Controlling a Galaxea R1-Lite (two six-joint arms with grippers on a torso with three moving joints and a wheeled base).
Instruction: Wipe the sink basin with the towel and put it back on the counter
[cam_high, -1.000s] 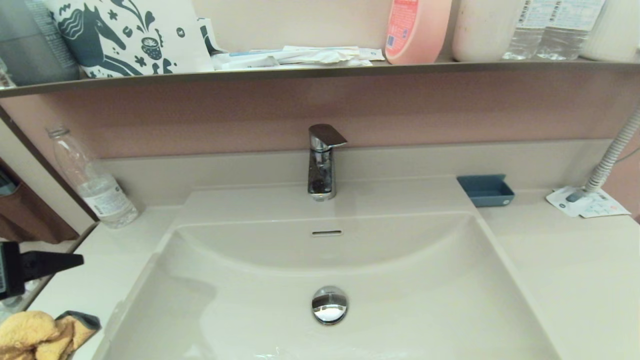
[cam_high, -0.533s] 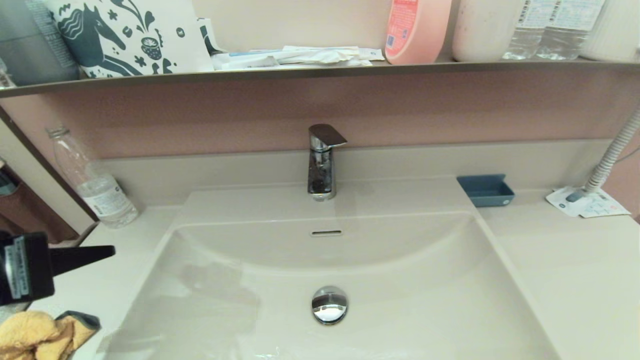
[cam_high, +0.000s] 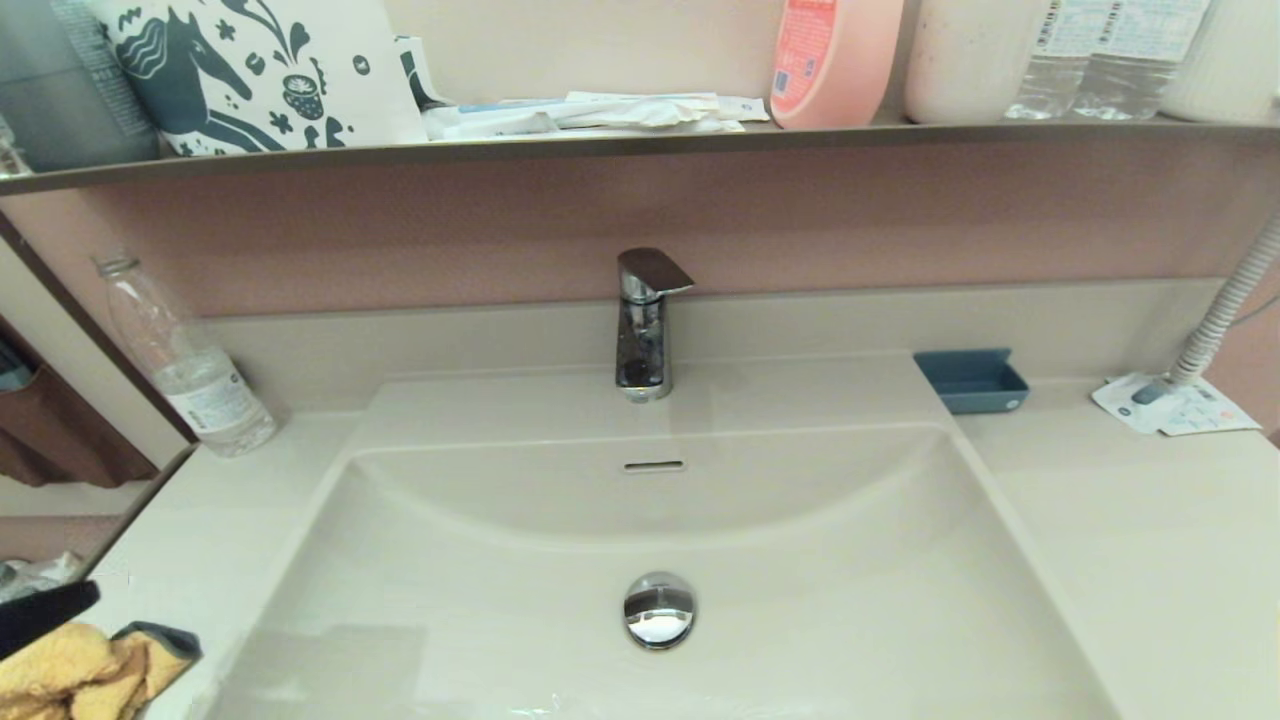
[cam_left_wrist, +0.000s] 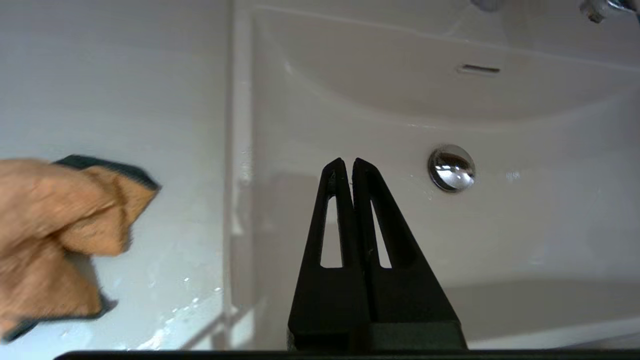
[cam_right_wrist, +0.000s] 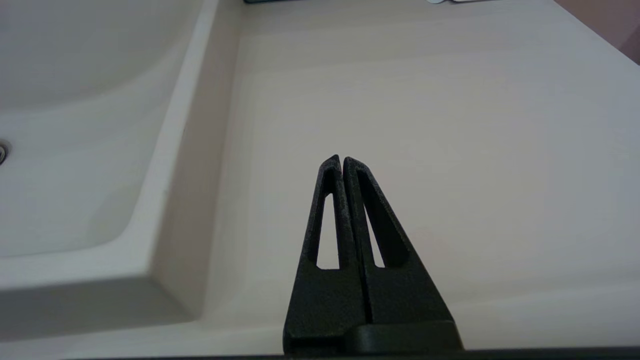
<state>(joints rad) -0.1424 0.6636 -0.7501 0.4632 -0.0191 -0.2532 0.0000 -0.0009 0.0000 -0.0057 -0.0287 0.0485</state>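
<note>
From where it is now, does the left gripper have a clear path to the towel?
Probably yes: the towel lies uncovered on the counter beside the left gripper, but its jaws are shut and must open.

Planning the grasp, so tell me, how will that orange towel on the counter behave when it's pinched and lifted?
The towel lies crumpled in soft folds, so it will probably droop rather than hold shape. Its fluffy pile looks grippy, unlikely to slip. Being small cloth, it is likely light, though droplets on the counter hint it may be damp.

Smooth cream-white sink counter (cam_high: 1120, 520) w/ low backsplash. On it: fluffy yellow-orange terry towel w/ grey-blue edge (cam_high: 80, 675) at front left corner, clear plastic water bottle (cam_high: 185, 365) back left, small blue tray (cam_high: 972, 380) & paper leaflet (cam_high: 1175, 405) back right.
</note>
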